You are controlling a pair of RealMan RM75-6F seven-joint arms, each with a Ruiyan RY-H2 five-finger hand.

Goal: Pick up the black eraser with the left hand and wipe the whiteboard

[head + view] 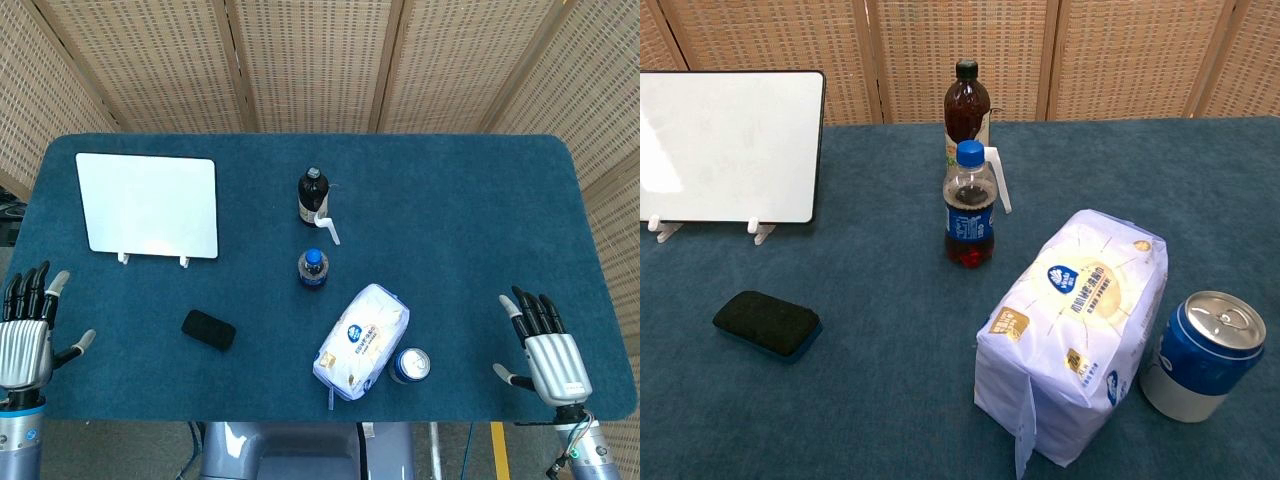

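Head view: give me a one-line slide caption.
Both hands, left and right, open at the table edge; eraser lies untouched below the whiteboard.

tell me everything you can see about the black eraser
The black rectangular eraser is a small block with rounded corners and a matte, felt-like top; the chest view shows a dark blue edge along its underside. It lies flat and slightly askew on the blue carpeted table, in front of the propped white whiteboard and apart from it. Nothing touches it but the table; the open left hand hovers to its left, clear of it.
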